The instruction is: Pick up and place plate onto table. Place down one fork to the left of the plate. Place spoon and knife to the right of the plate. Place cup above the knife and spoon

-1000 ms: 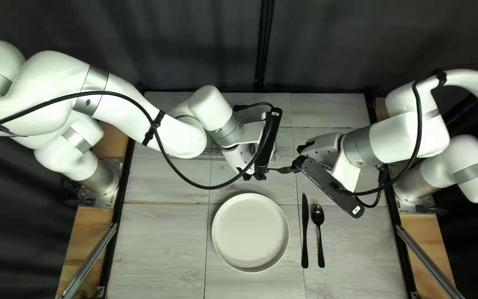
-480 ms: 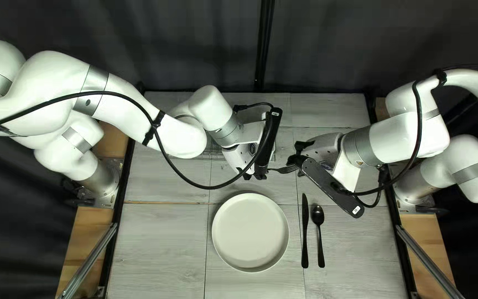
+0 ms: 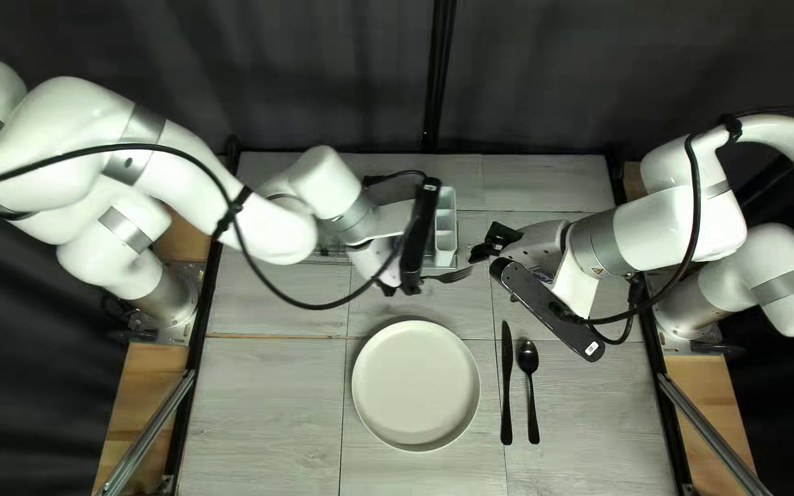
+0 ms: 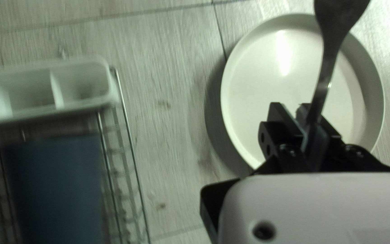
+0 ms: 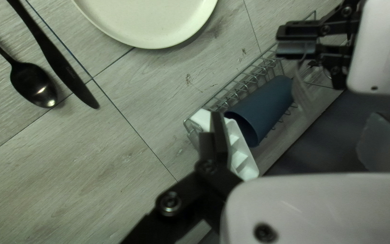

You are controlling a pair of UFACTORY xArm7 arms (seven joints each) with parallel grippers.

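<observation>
Our left claw is closed on the dark metal fork by its handle, tines pointing toward the right arm. We'd turn it a quarter so the tines face the far edge, matching the black knife and black spoon, then lower it flat and level on the worktop left of the round off-white plate. Let's clear the plate's raised rim; the left side has ample room. Behind, the wire rack, with the blue cup lying in it, crowds our wrist. Our right claw stands wide, holding nothing.
</observation>
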